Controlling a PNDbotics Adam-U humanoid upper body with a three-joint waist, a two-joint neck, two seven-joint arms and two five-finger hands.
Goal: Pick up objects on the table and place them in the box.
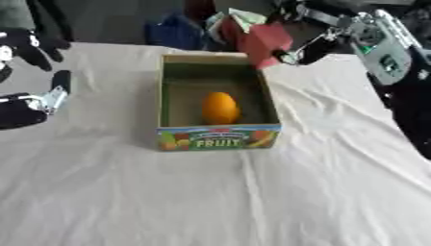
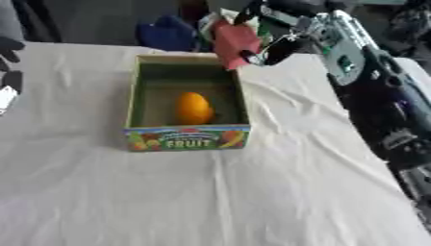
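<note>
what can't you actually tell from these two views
- Red object: blurred in both views, so what it is cannot be told; the right robot hand covers its right side.
- Right robot hand: its fingers blur into the red object in the right eye view.
- Left robot hand: cut off by the left edge in both views.
- Box: its front wall hides the base of the orange fruit.

The table's covered in a wrinkly matt white cloth (image 1: pixel 320 182), the box (image 1: pixel 217 137) looks like printed cardboard with a slightly glossy "FRUIT" front, the orange fruit (image 1: pixel 220 107) inside looks like smooth plastic, and the right hand (image 1: pixel 313 48) is black with silvery metal bits.
</note>
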